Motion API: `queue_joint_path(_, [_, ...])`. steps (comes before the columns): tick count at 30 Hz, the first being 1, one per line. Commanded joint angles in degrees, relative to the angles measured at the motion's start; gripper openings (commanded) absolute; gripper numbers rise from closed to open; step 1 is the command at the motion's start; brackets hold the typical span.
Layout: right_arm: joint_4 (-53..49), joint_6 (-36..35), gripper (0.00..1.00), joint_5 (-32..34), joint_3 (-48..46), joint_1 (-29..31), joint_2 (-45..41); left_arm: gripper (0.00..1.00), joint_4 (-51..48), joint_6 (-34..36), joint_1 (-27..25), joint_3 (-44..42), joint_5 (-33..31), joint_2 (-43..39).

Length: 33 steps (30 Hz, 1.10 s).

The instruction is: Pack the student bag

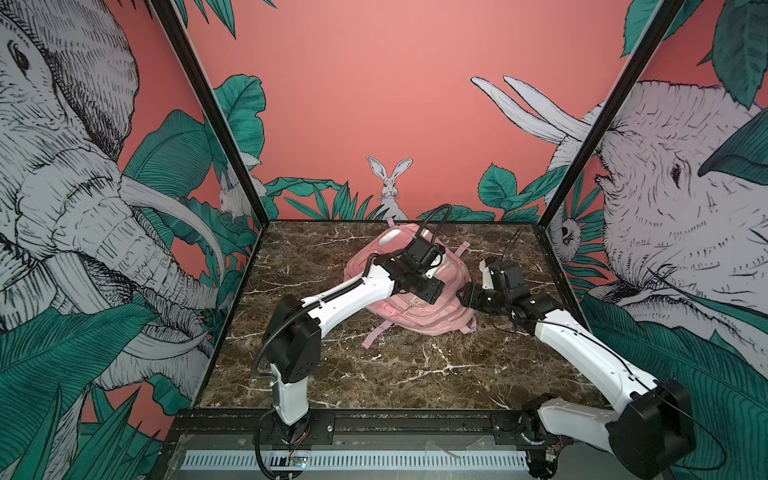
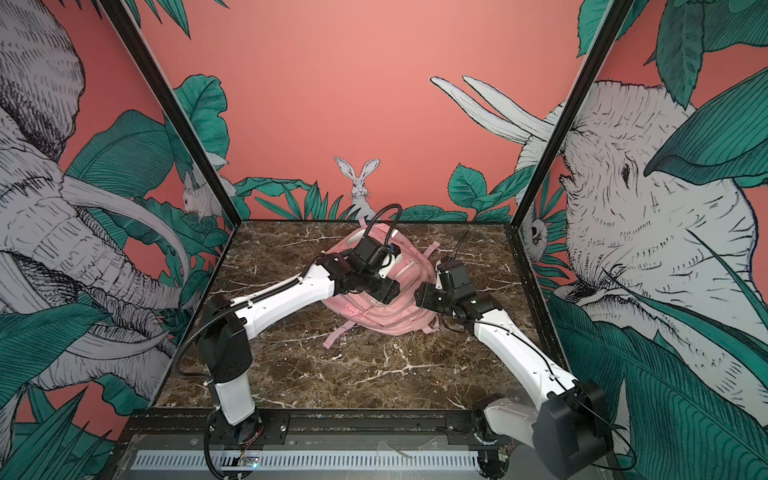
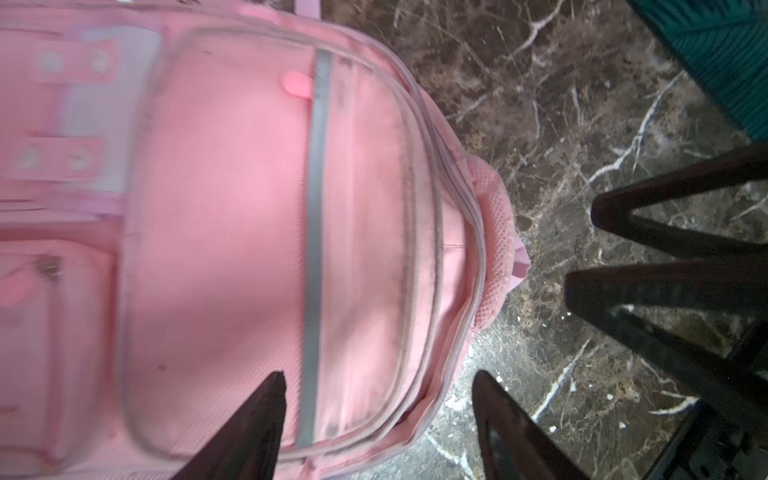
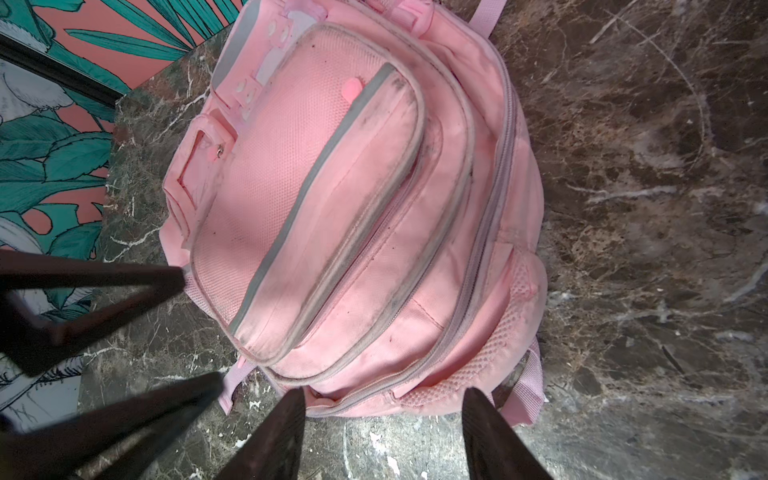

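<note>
Student bag [image 1: 419, 322] lies flat at centre-rear of bench [image 1: 374, 374], long axis running diagonally from upper left to lower right in both top views. Left end effector [image 3: 380, 376] hovers above it, jaws wide, empty. Right end effector [image 4: 383, 392] is at the bag's right edge, parted, empty. Left looks nearer.

The soft pink fabric backpack [image 1: 415, 320] fills the middle-rear of the dark brown marble table [image 1: 374, 382]. The front half lies bare, crossed only by a loose pink strap [image 1: 376, 336]. The left gripper [image 3: 378, 374] hangs over the bag's edge with fingers spread, and its arm bars the left approach. The right gripper [image 4: 384, 390] stands with fingers apart just beside the bag's right side, seemingly clear of the fabric. Printed jungle walls [image 1: 415, 104] close the left, right and rear.
</note>
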Motion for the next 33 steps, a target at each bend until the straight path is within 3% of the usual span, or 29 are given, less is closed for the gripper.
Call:
queue_joint_path(1, [0.53, -0.82, 0.59, -0.05, 1.37, 1.64, 0.17, 0.72, 1.63, -1.19, 3.98, -4.18, -1.96, -6.57])
queue_joint_path(12, [0.88, -1.80, 0.60, 4.29, 6.11, 11.66, 6.95, 0.71, 10.38, -10.23, 23.04, -23.39, 7.42, -14.52])
queue_joint_path(24, [9.74, 5.87, 0.50, 4.36, 8.11, 22.75, 18.15, 0.72, 18.59, -17.64, 27.21, -30.43, 14.35, -9.99])
queue_joint_path(33, [14.42, 9.11, 0.48, 2.46, 8.58, 24.75, 23.16, 0.72, 18.96, -19.24, 31.56, -36.96, 7.84, -15.39])
